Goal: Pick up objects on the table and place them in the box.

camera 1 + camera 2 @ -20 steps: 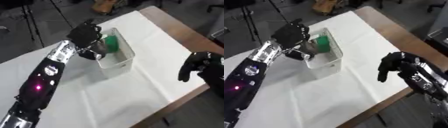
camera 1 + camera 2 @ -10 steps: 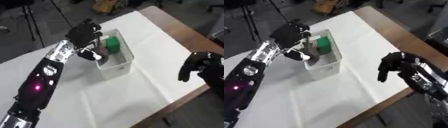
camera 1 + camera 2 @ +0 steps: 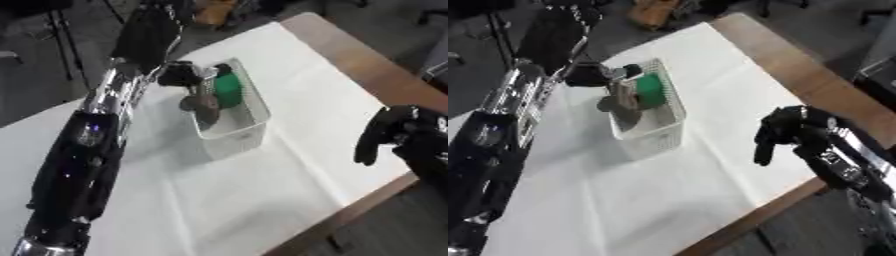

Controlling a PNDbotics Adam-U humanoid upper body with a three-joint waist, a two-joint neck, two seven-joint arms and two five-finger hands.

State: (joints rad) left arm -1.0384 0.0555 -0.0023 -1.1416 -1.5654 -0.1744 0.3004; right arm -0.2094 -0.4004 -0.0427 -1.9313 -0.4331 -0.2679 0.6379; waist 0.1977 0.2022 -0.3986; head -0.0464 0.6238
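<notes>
I see my left hand (image 3: 150,31) raised with straight fingers at the far left of the box (image 3: 249,122), where a green object (image 3: 229,87) already lies, while my right hand (image 3: 785,131) hangs half-curled and empty, well apart on the right.

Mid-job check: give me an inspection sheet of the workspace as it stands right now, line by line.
Surface: table under a white cloth, brown edge bare on the right.
Job's things: white box on the cloth, green object and a darker item inside.
Clutter: nothing seen on the cloth.
Hands: left hand raised beyond the box, holding nothing visible; right hand idle at the table's right edge, fingers relaxed.
Cables: nothing seen.
Surroundings: dark floor, stands and an orange-brown object beyond the table.
</notes>
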